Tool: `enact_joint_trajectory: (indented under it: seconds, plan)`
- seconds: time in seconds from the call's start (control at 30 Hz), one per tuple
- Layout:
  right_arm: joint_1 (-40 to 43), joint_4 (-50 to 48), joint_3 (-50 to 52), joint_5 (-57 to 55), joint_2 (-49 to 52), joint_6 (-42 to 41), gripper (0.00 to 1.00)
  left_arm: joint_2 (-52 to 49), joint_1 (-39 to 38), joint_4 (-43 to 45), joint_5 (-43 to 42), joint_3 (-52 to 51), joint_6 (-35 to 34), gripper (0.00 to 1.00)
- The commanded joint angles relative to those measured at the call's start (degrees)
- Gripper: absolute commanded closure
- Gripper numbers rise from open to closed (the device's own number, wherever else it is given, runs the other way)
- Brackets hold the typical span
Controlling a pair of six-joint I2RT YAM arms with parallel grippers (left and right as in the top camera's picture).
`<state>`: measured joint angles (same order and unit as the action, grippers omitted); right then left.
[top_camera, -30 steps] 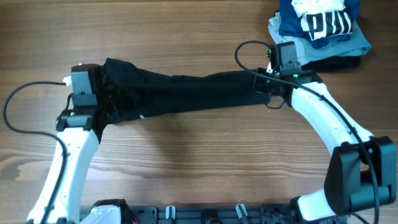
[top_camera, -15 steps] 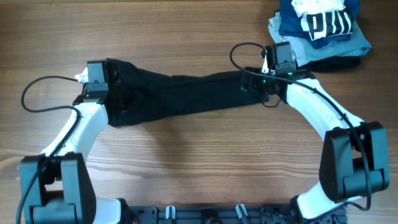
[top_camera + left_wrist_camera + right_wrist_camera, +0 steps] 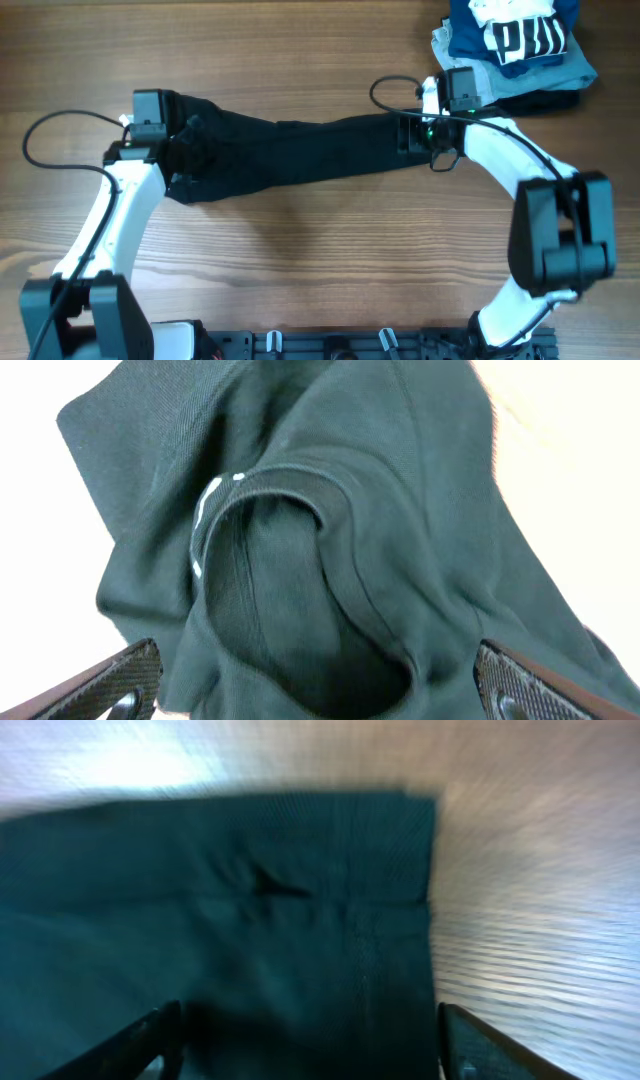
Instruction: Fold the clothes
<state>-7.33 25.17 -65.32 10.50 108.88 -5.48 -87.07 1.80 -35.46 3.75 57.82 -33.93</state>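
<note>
A long black short-sleeved polo shirt of soft fabric lies stretched out as a narrow band across the middle of a brown wood-grain table, running from the left arm's wrist to the right arm's wrist, bunched and wider at its left end and slimmer toward the right. The left gripper is spread, its dark textured fingers standing wide apart at the lower corners of the wrist view, with rumpled cloth lying between them; a ribbed sleeve opening gapes there, and a small white print marks its edge. The right gripper is likewise released, its fingers far apart over the flat, straight-edged end of the shirt, beyond which bare wood shows, though this view is blurred. At the table's far right corner sits a pile well apart from the shirt's body but near the right wrist: a navy garment with large white lettering on top of pale blue-grey folded garments. Thin black cables loop from both wrists over the planks. A dark mounting rail runs along the near edge between the white arm bases. Nothing of the room beyond the tabletop can be seen.
</note>
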Motion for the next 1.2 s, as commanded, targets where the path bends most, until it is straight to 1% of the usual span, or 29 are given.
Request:
enact_joint_trajectory:
  seconds: [0.0,0.07,0.2,0.27,0.4,0.43,0.47,0.5,0.53,0.57,0.67,0.73,0.83,0.97,1.07,1.17]
  plan:
    - [-0.13,-0.02,-0.68,2.51,2.91,0.79,0.28,3.04,0.92,-4.0,0.22,3.69,5.53,0.0]
    - [-0.15,-0.28,-0.68,2.86,2.93,0.31,0.29,3.41,1.79,-5.57,1.73,3.91,5.68,0.0]
    - [-0.22,-0.31,-0.68,5.57,3.48,0.37,0.31,3.39,4.57,-7.58,1.7,3.91,5.68,0.0]
    - [-0.35,-0.79,-0.68,7.91,4.63,0.35,0.35,3.39,6.78,-8.02,1.7,3.91,5.66,0.0]
    - [-1.27,-2.89,-0.66,9.11,7.96,-0.74,0.38,3.15,10.95,-7.89,1.73,3.91,5.66,0.0]
    - [-1.51,-3.39,-0.66,9.18,8.81,-1.14,0.45,3.06,11.96,-7.96,1.73,3.91,5.66,0.0]
    - [-1.73,-3.63,-0.66,9.68,9.46,-1.16,0.56,2.97,12.7,-8.13,1.7,3.91,5.66,0.0]
    - [-1.77,-3.8,-0.66,10.21,9.92,-1.6,0.76,2.93,13.7,-8.46,1.7,3.91,5.66,0.0]
    - [-1.77,-3.78,-0.66,10.12,10.08,-2.69,0.93,2.91,14.23,-8.81,1.7,3.91,5.66,0.0]
    - [-1.62,-3.76,-0.66,9.55,10.08,-3.98,0.96,2.91,14.8,-9.16,1.7,3.91,5.66,0.0]
    - [0.37,-4.04,-0.74,7.39,9.16,-7.87,0.96,2.91,15.47,-10.01,1.7,3.91,5.66,0.0]
    - [2.71,-3.34,-0.98,7.63,7.89,-8.2,0.96,2.91,15.45,-10.27,1.68,3.91,5.64,0.0]
    - [7.17,1.2,-2.47,7.58,5.11,-7.87,0.96,2.91,15.47,-10.67,1.7,3.91,5.66,0.0]
    - [14.67,10.45,-6.36,7.58,-0.31,-3.21,0.96,2.91,15.45,-10.71,1.68,3.91,5.66,0.0]
    - [17.59,15.1,-8.41,7.58,-3.52,-0.15,0.96,2.91,15.45,-10.86,1.66,3.91,5.66,0.0]
    - [18.12,19.43,-10.95,7.76,-5.81,2.47,0.96,2.91,15.45,-10.93,1.66,3.91,5.66,0.0]
